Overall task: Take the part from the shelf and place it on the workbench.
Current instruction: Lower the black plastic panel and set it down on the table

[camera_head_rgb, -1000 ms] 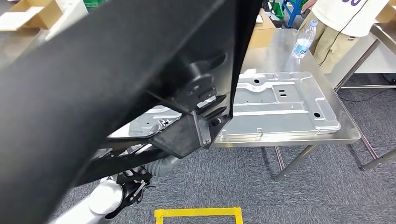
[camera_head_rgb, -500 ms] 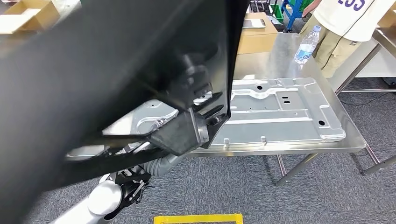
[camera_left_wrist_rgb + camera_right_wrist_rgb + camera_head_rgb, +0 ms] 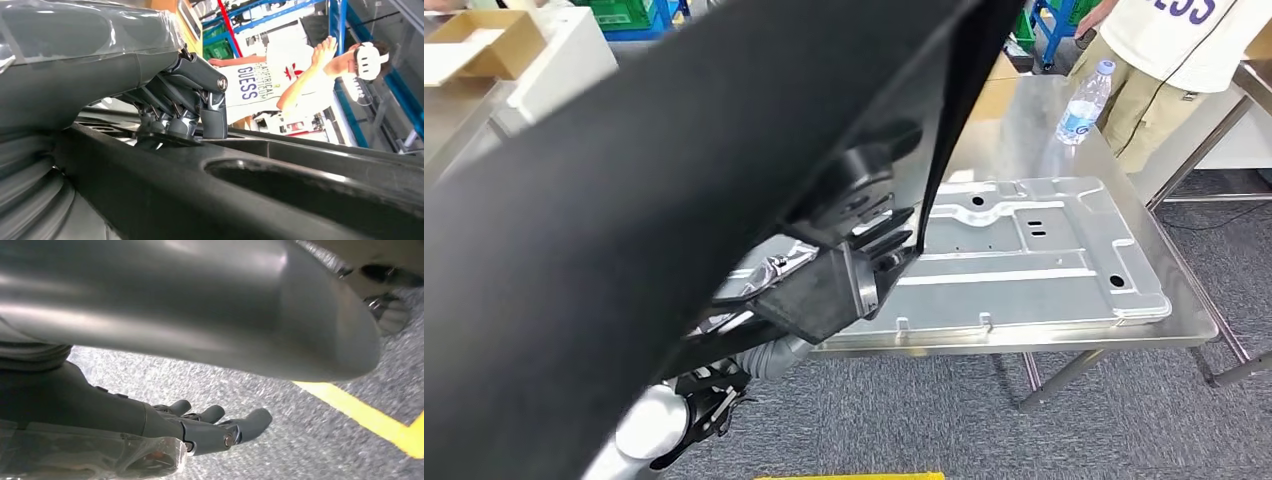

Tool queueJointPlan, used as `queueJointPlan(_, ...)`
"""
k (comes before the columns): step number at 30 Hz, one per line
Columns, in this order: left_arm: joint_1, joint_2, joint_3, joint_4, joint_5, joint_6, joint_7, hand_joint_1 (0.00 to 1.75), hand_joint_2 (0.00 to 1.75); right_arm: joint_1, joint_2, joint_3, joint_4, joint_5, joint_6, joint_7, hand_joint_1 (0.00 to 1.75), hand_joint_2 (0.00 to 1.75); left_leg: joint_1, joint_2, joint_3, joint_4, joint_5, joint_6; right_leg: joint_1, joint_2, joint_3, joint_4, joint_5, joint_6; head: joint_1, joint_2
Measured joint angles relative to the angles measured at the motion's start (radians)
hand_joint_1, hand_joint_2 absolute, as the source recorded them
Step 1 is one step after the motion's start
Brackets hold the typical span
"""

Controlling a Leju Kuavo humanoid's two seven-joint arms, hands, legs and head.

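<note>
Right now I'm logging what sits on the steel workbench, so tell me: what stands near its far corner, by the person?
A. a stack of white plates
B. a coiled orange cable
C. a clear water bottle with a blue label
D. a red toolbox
C: in the head view a clear water bottle with a blue label stands upright on the workbench, close to the person.

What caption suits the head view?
Left hand carries a large black part toward the steel workbench.

Matt black plastic part [image 3: 674,170] above a brushed steel counter [image 3: 1024,120]; a dull silver pressed-metal panel [image 3: 1024,250] lies there, with a clear plastic bottle [image 3: 1084,100] near the far edge. Grey carpet floor [image 3: 1024,430].
</note>
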Motion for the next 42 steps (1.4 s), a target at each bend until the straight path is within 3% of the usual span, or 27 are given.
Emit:
queueJointPlan(2,-0.002,0.000,0.000,0.000,-0.002,-0.001,0.000,1.75,1.75,0.000,-0.001,0.000,0.000,0.000,0.000,0.000,0.00,0.00,0.003,0.002,-0.030,0.065,-0.034,-0.010,-0.002,0.000,0.007,-0.002,-0.004,-0.013,-0.002,0.000)
queueJointPlan(4,-0.001,0.000,-0.001,0.000,-0.006,-0.001,-0.001,1.75,1.75,-0.001,-0.002,0.000,0.000,0.000,0.000,0.000,0.00,0.00,0.003,0.004,-0.107,0.205,-0.085,-0.014,-0.001,-0.001,0.013,-0.002,-0.010,-0.022,-0.004,0.000)
queueJointPlan(6,0.003,0.000,-0.004,0.001,-0.011,-0.001,-0.002,1.75,1.75,0.000,-0.003,0.000,0.000,0.000,0.000,0.000,0.00,0.00,0.003,0.003,-0.178,0.305,-0.099,-0.014,0.002,0.000,0.020,-0.002,-0.017,-0.026,-0.004,0.000)
queueJointPlan(7,0.004,0.000,-0.007,0.001,-0.013,-0.002,-0.003,1.75,1.75,0.000,-0.003,0.000,0.000,0.000,0.001,-0.001,0.00,0.00,0.002,0.003,-0.189,0.301,-0.077,-0.012,0.004,0.001,0.025,-0.002,-0.022,-0.027,-0.004,0.000)
queueJointPlan(8,0.005,0.000,-0.010,0.001,-0.017,-0.003,-0.004,1.75,1.75,0.001,-0.003,0.000,0.000,0.000,0.001,-0.001,0.00,0.00,0.001,0.004,-0.178,0.253,-0.038,-0.007,0.005,0.003,0.033,-0.002,-0.027,-0.026,-0.004,0.000)
queueJointPlan(10,0.002,-0.001,-0.013,0.001,-0.029,-0.007,-0.005,1.75,1.75,0.000,-0.002,0.000,0.000,0.001,0.001,-0.002,0.00,0.00,-0.005,0.004,-0.126,0.108,0.048,0.009,0.009,0.005,0.047,-0.002,-0.037,-0.023,-0.004,0.000)
queueJointPlan(11,0.000,-0.001,-0.014,0.001,-0.035,-0.009,-0.005,1.75,1.75,-0.001,-0.001,0.000,0.000,0.002,0.001,-0.002,0.00,0.00,-0.009,0.005,-0.105,0.053,0.072,0.016,0.010,0.006,0.050,-0.002,-0.042,-0.020,-0.004,0.000)
queueJointPlan(12,-0.003,-0.003,-0.016,0.001,-0.040,-0.011,-0.005,1.75,1.75,-0.001,0.000,0.000,0.000,0.002,0.001,-0.002,0.00,0.00,-0.012,0.005,-0.093,0.022,0.082,0.020,0.011,0.006,0.050,-0.002,-0.045,-0.017,-0.004,0.000)
queueJointPlan(16,-0.011,-0.016,-0.024,0.006,-0.068,-0.013,-0.002,1.75,1.75,-0.002,-0.001,0.000,0.000,0.008,0.002,-0.002,0.00,0.00,-0.011,0.005,-0.082,0.001,0.079,0.028,0.007,0.005,0.045,0.014,-0.064,0.002,-0.004,0.000)
queueJointPlan(18,-0.018,-0.028,-0.030,0.013,-0.104,-0.005,0.001,1.75,1.75,-0.002,-0.002,0.000,0.000,0.009,0.001,-0.002,0.00,0.00,-0.005,0.007,-0.075,-0.004,0.078,0.033,0.004,0.004,0.004,0.105,-0.113,0.012,-0.002,0.000)
queueJointPlan(20,-0.025,-0.041,-0.039,0.025,-0.148,0.011,0.007,1.75,1.75,-0.002,-0.001,0.000,0.000,0.010,0.001,-0.002,0.00,0.00,-0.004,0.008,-0.073,-0.004,0.075,0.037,0.000,0.004,-0.070,0.244,-0.168,0.021,0.000,0.000)
queueJointPlan(21,-0.027,-0.047,-0.044,0.033,-0.173,0.021,0.012,1.75,1.75,-0.001,-0.001,0.000,0.000,0.011,0.001,-0.002,0.00,0.00,-0.003,0.008,-0.072,-0.003,0.073,0.037,-0.002,0.004,-0.096,0.286,-0.174,0.025,0.000,0.000)
queueJointPlan(22,-0.028,-0.052,-0.048,0.041,-0.197,0.033,0.015,1.75,1.75,-0.001,-0.001,0.000,0.000,0.012,0.001,-0.002,0.00,0.00,-0.001,0.007,-0.070,-0.003,0.071,0.035,-0.005,0.003,-0.103,0.287,-0.159,0.028,0.000,0.000)
queueJointPlan(23,-0.029,-0.058,-0.052,0.049,-0.222,0.046,0.019,1.75,1.75,-0.001,-0.002,0.000,0.000,0.014,0.001,-0.002,0.00,0.00,0.001,0.007,-0.066,-0.002,0.069,0.032,-0.008,0.002,-0.089,0.247,-0.127,0.032,0.000,0.000)
queueJointPlan(25,-0.035,-0.069,-0.059,0.065,-0.269,0.069,0.024,1.75,1.75,-0.001,-0.003,0.000,0.000,0.017,0.001,-0.002,0.00,0.00,0.005,0.005,-0.059,0.001,0.060,0.020,-0.014,0.001,-0.025,0.105,-0.054,0.041,0.000,0.000)
queueJointPlan(26,-0.040,-0.075,-0.062,0.072,-0.287,0.078,0.029,1.75,1.75,-0.002,-0.003,0.000,0.000,0.018,0.001,-0.002,0.00,0.00,0.005,0.004,-0.056,0.004,0.056,0.013,-0.016,0.003,0.000,0.049,-0.032,0.039,-0.001,0.000)
queueJointPlan(28,-0.051,-0.084,-0.070,0.086,-0.320,0.092,0.038,1.75,1.75,-0.002,-0.001,0.000,0.000,0.019,0.001,-0.002,0.00,0.00,0.003,0.003,-0.054,0.004,0.053,0.002,-0.013,0.007,0.018,0.009,-0.026,0.027,-0.001,0.000)
queueJointPlan(31,-0.067,-0.098,-0.082,0.117,-0.390,0.118,0.061,1.75,1.75,-0.003,0.000,0.000,0.000,0.025,0.001,-0.002,0.00,0.00,0.008,0.004,-0.058,0.015,0.041,-0.007,-0.009,0.008,0.019,0.008,-0.024,0.002,-0.002,0.000)
queueJointPlan(33,-0.080,-0.109,-0.087,0.146,-0.435,0.135,0.076,1.75,1.75,-0.004,0.000,0.000,0.000,0.029,0.001,-0.001,0.00,0.00,0.010,0.007,-0.099,0.105,-0.007,-0.012,-0.009,0.007,0.021,0.006,-0.024,-0.010,-0.003,0.000)
queueJointPlan(35,-0.089,-0.116,-0.090,0.177,-0.469,0.151,0.090,1.75,1.75,-0.005,0.001,0.001,0.000,0.031,0.002,-0.001,0.00,0.00,0.008,0.007,-0.168,0.249,-0.063,-0.012,-0.003,0.007,0.021,0.007,-0.025,-0.016,-0.004,0.000)
queueJointPlan(36,-0.092,-0.119,-0.091,0.193,-0.484,0.159,0.099,1.75,1.75,-0.005,0.002,0.002,0.000,0.033,0.003,0.000,0.00,0.00,0.005,0.007,-0.195,0.299,-0.074,-0.010,0.000,0.008,0.021,0.007,-0.025,-0.017,-0.004,0.000)
queueJointPlan(37,-0.095,-0.122,-0.093,0.210,-0.500,0.169,0.108,1.75,1.75,-0.005,0.002,0.004,0.000,0.035,0.004,0.001,0.00,0.00,0.002,0.007,-0.205,0.310,-0.067,-0.003,0.004,0.008,0.022,0.007,-0.026,-0.018,-0.004,0.000)
queueJointPlan(38,-0.099,-0.125,-0.093,0.227,-0.516,0.177,0.117,1.75,1.75,-0.005,0.003,0.005,0.000,0.037,0.004,0.002,0.00,0.00,-0.004,0.007,-0.196,0.282,-0.042,0.006,0.009,0.008,0.024,0.007,-0.027,-0.019,-0.005,0.000)
queueJointPlan(40,-0.114,-0.134,-0.094,0.259,-0.538,0.191,0.131,1.75,1.75,-0.007,0.004,0.007,0.000,0.041,0.006,0.004,0.00,0.00,-0.022,0.008,-0.137,0.143,0.028,0.041,0.015,0.009,0.028,0.006,-0.029,-0.022,-0.004,0.000)
queueJointPlan(42,-0.130,-0.143,-0.093,0.285,-0.546,0.196,0.140,1.75,1.75,-0.010,0.007,0.008,-0.001,0.042,0.009,0.005,0.00,0.00,-0.037,0.014,-0.085,0.031,0.067,0.065,0.020,0.009,0.028,0.006,-0.030,-0.023,-0.003,0.000)
